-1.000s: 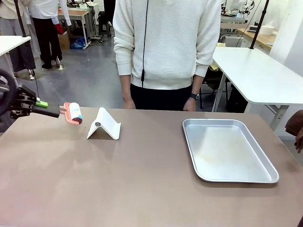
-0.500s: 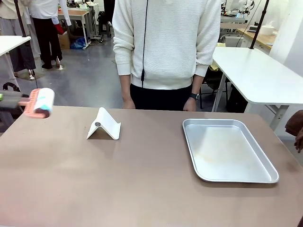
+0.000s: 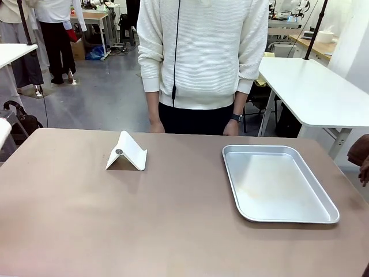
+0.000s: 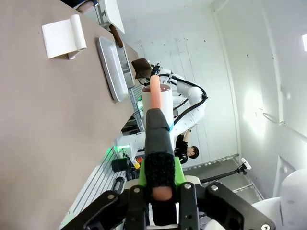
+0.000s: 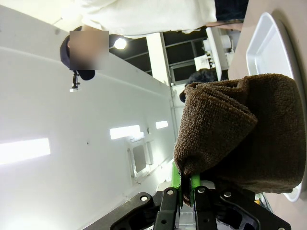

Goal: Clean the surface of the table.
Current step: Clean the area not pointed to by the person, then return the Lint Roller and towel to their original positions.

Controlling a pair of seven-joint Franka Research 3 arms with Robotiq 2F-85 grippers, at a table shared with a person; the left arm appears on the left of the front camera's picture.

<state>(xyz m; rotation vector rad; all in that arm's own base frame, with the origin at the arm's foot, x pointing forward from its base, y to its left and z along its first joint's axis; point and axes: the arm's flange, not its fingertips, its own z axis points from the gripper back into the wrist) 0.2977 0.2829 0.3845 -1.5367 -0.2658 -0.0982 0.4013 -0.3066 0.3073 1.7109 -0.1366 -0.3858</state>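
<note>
The brown-taupe table (image 3: 115,219) stretches wide in the front view, and it appears along the left of the left wrist view as the table (image 4: 33,120). My left gripper (image 4: 160,178) is shut on the black handle of a lint roller (image 4: 157,103) with a pink frame and a white roll, held off the table's side. My right gripper (image 5: 187,186) is shut on a folded brown cloth (image 5: 240,129). That cloth (image 3: 357,151) peeks in at the right edge of the front view, beside the table.
A silver tray (image 3: 279,216) lies on the right half of the table. A white folded stand (image 3: 125,152) sits at the back left. A person in a white sweater (image 3: 202,52) stands at the far edge with hands down.
The lint roller and my left gripper have swung left, from above the table's back left corner out past the picture's left edge.
</note>
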